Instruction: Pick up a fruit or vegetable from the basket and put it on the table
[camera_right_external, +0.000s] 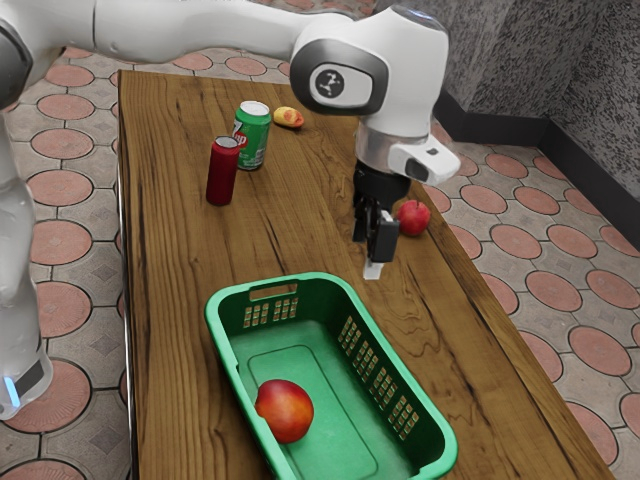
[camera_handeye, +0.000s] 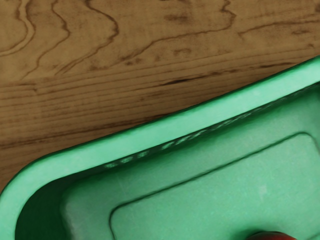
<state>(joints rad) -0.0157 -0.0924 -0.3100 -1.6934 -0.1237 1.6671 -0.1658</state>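
Observation:
My gripper (camera_right_external: 373, 268) hangs above the table, near the far end of the basket's exterior-view-right wall; how its jaws stand is unclear. The green basket (camera_right_external: 226, 352) rests on the wooden table (camera_right_external: 170, 300). Inside it, a red-orange round fruit (camera_right_external: 285, 411) lies on the floor by the exterior view's left wall. In the wrist view, the basket (camera_handeye: 150, 135) shows its rim and floor, with the top of the red fruit (camera_handeye: 271, 236) at the lower edge.
On the table beyond the basket stand a dark red can (camera_right_external: 222, 172) and a green soda can (camera_right_external: 252, 135), with a yellow-red fruit (camera_right_external: 288, 118) behind them. A red fruit (camera_right_external: 413, 217) sits just to the exterior view's right of my gripper.

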